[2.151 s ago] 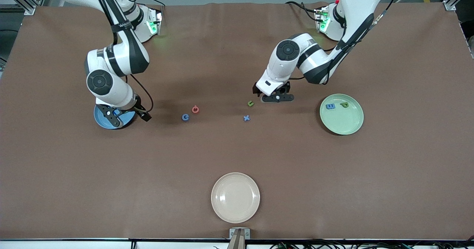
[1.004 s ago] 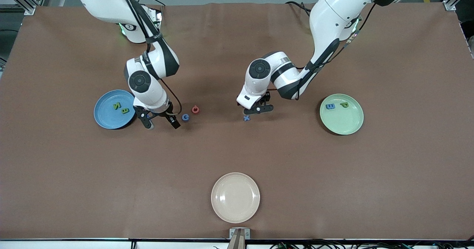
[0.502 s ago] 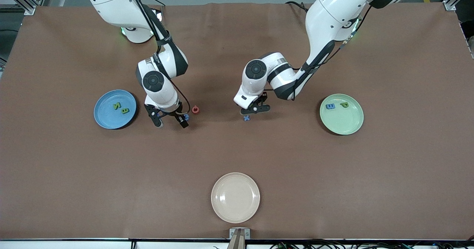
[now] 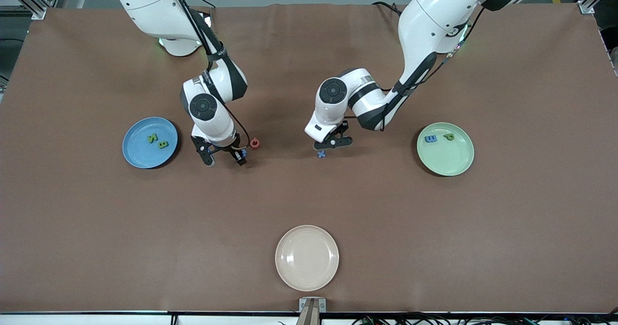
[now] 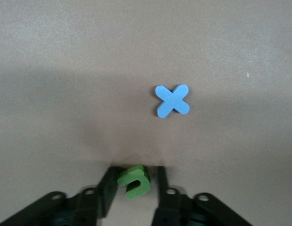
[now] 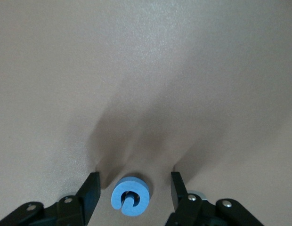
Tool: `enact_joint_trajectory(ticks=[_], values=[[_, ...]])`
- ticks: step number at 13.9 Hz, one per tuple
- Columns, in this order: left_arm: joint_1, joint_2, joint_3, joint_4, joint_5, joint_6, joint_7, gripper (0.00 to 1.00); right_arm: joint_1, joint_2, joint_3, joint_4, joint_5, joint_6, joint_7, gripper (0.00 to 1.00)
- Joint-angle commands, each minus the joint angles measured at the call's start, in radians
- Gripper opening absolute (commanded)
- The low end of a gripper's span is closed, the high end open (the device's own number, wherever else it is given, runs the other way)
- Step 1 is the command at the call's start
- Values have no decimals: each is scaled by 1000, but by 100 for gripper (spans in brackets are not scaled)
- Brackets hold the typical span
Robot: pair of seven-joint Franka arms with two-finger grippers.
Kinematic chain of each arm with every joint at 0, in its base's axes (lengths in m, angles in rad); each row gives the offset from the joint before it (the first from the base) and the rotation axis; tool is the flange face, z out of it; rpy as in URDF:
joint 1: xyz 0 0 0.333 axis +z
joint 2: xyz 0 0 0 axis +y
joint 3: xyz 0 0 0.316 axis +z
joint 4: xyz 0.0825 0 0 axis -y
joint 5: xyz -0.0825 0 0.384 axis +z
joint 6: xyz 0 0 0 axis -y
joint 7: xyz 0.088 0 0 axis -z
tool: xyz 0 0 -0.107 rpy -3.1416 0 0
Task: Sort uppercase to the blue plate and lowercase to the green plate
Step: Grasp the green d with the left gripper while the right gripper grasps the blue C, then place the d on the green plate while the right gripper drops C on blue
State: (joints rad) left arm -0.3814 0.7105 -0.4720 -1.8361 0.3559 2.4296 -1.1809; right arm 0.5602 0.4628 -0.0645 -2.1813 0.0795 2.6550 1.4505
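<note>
Two claws are down at the counter [image 4: 309, 199]; clock hours below take the front view with twelve at the arms' bases.

The right claw [image 4: 224, 157] sits low near the middle. Only its wrist view shows the blue C [image 6: 131, 197] lying flat between its spread fingers, with a gap on either side. The red ring letter [image 4: 255, 143] lies at two o'clock from it. The blue plate [image 4: 140, 157] is at nine o'clock, holding the green N [image 4: 152, 138] and green B [image 4: 163, 145].

The left claw [image 4: 332, 144] hides its letter in the front view. Its wrist view shows the small green u [image 5: 134, 181] between narrowed fingers, one pad touching it and the other a sliver off. The blue x [image 4: 321, 154] lies on the counter at seven o'clock from that claw. The green plate [image 4: 446, 161] at three o'clock carries the blue m [image 4: 430, 139] and green p [image 4: 449, 136].

At six o'clock on the counter stands a cream plate [image 4: 307, 258].
</note>
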Motion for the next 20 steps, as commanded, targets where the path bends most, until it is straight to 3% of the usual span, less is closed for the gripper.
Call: enact_joint_trajectory(ticks=[1, 4, 8, 10, 12, 13, 15, 17, 20], values=[[-13, 15, 10, 6, 14, 0, -14, 27, 18, 25, -5, 25, 26, 8, 19, 69], [-8, 11, 10, -3, 14, -1, -14, 17, 20, 25, -5, 28, 42, 6, 19, 68], [53, -78, 7, -67, 15, -32, 35, 17, 26, 37, -5, 38, 56, 6, 19, 63], [94, -139, 3, -112, 15, -50, 98, 17, 26, 37, -5, 37, 56, 5, 17, 45], [148, -204, -5, -159, 15, -64, 165, 17, 26, 37, -5, 37, 54, -1, 13, 9], [174, -238, -13, -190, 15, -64, 197, 17, 23, 37, -6, 37, 54, -9, -1, 0], [257, -284, -46, -242, 15, -66, 259, 17, 9, 22, -8, 37, 52, -52, -57, 0], [359, -319, -91, -288, 15, -66, 312, 17, -32, -19, -15, 46, 43, -197, -206, 0], [520, -348, -151, -354, 15, -66, 405, 17, -175, -85, -15, 72, 39, -432, -532, 1]])
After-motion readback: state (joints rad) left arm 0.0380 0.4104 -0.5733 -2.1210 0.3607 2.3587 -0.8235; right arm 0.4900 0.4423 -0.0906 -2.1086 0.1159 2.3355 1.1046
